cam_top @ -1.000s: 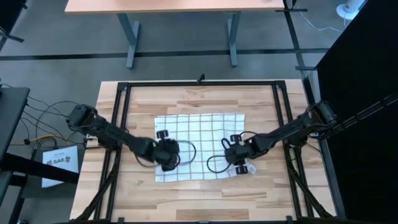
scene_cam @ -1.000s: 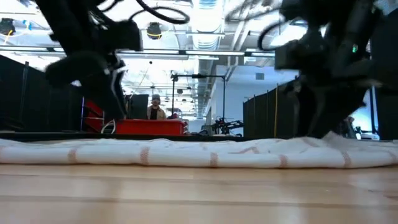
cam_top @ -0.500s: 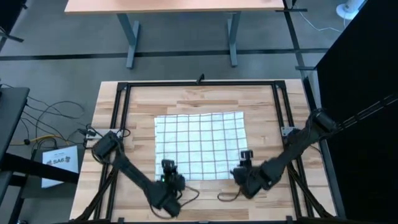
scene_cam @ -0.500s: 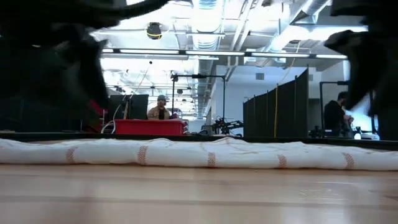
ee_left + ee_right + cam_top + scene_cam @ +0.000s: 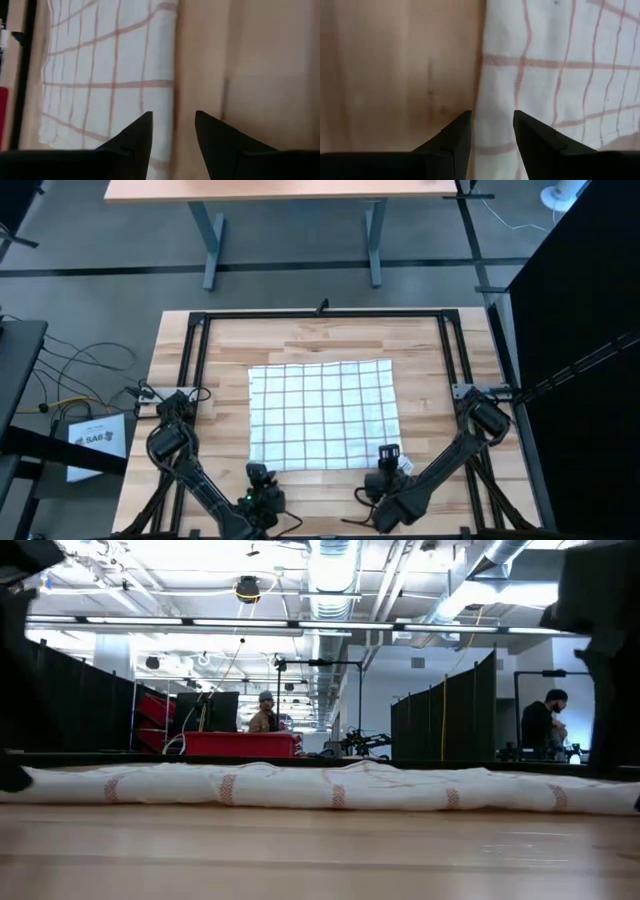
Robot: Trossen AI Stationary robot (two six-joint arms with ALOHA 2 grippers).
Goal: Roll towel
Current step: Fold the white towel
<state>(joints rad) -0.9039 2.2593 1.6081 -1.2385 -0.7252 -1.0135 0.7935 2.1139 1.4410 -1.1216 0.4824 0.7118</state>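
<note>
The towel lies flat and spread out on the middle of the table. The left gripper hangs just off the towel's near left corner, its 2 fingers spread with the towel's edge showing between them. The right gripper hangs just off the towel's near right corner, its 2 fingers likewise spread over that edge, neither one pinching the cloth.

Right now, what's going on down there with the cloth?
Left gripper and right gripper open at near edge. Towel flat, unrolled. Nothing blocking.
</note>
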